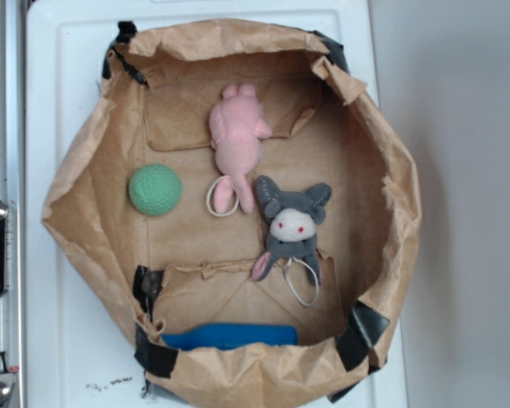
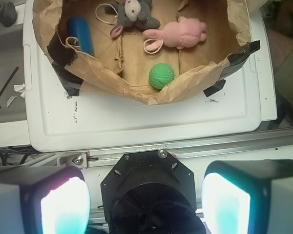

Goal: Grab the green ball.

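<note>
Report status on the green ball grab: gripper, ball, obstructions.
Gripper open, outside the bag, holding nothing. Green ball on the bag floor near the paper wall, apart from the pink plush. Nothing covering it.

The exterior view looks straight down from overhead, fairly near, so the paper bag (image 1: 229, 212) nearly fills it; the wrist view looks from behind the tool (image 2: 145, 204), high and farther back, facing down over the white tabletop (image 2: 136, 122); both share the bag's interior, with the green ball (image 1: 155, 189) appearing turned around between them.
</note>
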You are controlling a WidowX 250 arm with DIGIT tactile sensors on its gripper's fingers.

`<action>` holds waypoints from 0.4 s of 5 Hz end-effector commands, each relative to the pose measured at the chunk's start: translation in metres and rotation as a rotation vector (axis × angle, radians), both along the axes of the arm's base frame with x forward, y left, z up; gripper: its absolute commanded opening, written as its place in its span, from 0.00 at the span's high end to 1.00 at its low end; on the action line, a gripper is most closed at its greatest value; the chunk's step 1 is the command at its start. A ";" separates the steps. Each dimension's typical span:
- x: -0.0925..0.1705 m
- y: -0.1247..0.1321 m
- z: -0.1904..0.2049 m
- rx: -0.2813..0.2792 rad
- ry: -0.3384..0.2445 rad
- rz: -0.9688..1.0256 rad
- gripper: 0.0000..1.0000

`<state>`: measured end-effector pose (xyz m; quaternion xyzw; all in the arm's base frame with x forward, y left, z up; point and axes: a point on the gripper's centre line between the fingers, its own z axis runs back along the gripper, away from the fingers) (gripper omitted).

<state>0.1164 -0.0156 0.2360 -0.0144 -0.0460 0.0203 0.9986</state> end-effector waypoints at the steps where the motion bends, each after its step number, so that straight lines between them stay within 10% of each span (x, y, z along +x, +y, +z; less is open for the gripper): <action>1: 0.000 0.000 0.000 0.000 0.000 0.000 0.00; 2: 0.035 0.009 -0.004 0.011 -0.021 0.022 0.00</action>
